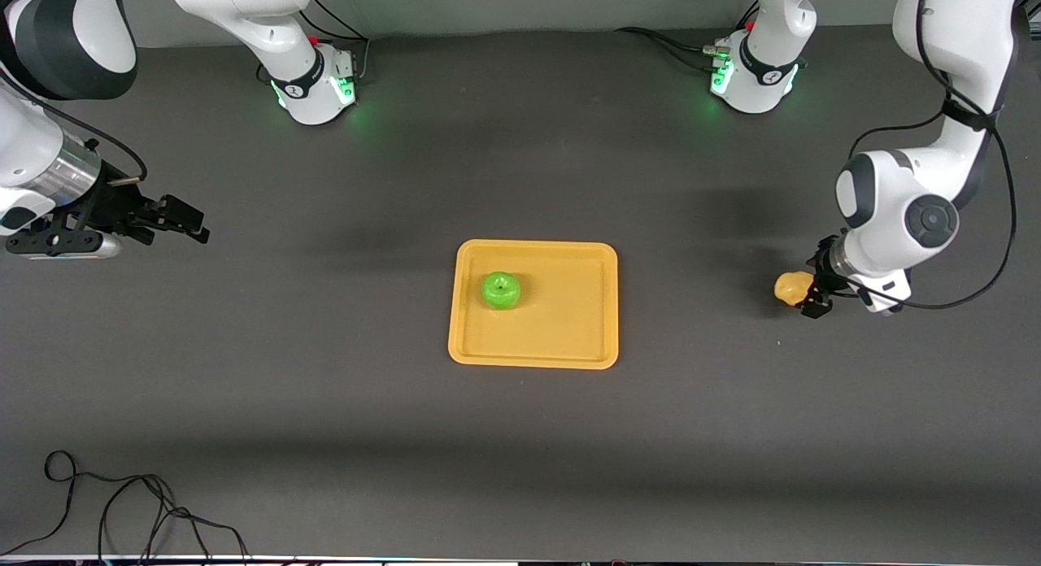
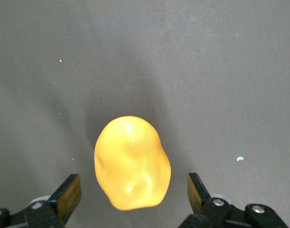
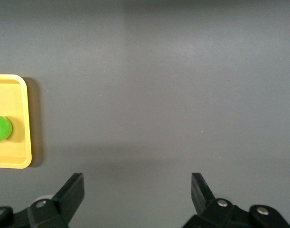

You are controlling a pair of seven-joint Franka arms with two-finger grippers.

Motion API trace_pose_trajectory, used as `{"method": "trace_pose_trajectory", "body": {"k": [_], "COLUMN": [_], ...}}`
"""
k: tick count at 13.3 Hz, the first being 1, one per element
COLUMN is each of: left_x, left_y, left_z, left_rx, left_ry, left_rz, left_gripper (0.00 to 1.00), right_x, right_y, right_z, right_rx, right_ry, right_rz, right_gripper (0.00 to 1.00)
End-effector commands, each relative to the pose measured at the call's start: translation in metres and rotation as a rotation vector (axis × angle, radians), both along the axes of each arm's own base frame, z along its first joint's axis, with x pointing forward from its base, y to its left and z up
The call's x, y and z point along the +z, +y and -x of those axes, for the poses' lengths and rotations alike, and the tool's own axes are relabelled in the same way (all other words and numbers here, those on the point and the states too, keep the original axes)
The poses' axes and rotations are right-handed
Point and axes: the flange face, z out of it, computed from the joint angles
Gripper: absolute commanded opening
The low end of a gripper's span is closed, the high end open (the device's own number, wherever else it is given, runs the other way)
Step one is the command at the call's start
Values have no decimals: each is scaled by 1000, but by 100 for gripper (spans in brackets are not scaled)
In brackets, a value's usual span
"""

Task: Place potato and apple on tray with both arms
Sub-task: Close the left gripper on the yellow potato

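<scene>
While the dark grey worktop [image 1: 520, 436] spreads under everything, the two white arms stand at its top edge in the front view, their bases lit green. The left arm [image 1: 935, 143] bends down toward its own end of the worktop, and the right arm [image 1: 49, 102] waits at its end, held up over bare surface.

Next in size comes the tray [image 1: 569, 338], yellow-orange with a raised rim, lying flat near the middle of the worktop, well apart from both arms. In the right wrist view only one end of the tray [image 3: 14, 159] shows.

On the tray sits the apple [image 1: 501, 290], bright green and glossy, its dark stem dimple facing up, in the part of the tray toward the right arm's end. The right wrist view catches just a slice of the apple [image 3: 1, 128].

At the left arm's end, the left gripper [image 1: 805, 293] is down at the potato [image 1: 792, 287], which lies off the tray. In the left wrist view the left gripper [image 2: 134, 194] is spread wide, the pale yellow potato [image 2: 132, 163] between its fingers [image 2: 68, 195] with a gap on each side, so nothing is grasped.

Over the right arm's end, the right gripper [image 1: 191, 224] holds nothing; the right wrist view shows the right gripper [image 3: 137, 192] parted wide over bare worktop.
</scene>
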Motion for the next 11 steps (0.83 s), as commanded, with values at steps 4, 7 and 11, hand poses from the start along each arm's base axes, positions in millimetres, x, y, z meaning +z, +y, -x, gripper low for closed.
{"method": "trace_pose_trajectory", "body": {"k": [4,7,11], "left_x": [-26,-23,-13], "left_y": [-2,0,-7], "left_z": [22,18,9], "left_rx": [66,98,69], "left_ry": [-57,-65,-81], "left_rz": [-10,-8,-8], "left_gripper": [100,59,29], "right_x": [-1,0,2], "right_y": [3,3,3], "right_z": [5,5,7], "right_rx": [30,29,30], "right_ry": [-3,-3,-2], "right_rz": [7,6,5], "right_gripper": [100,100,100]}}
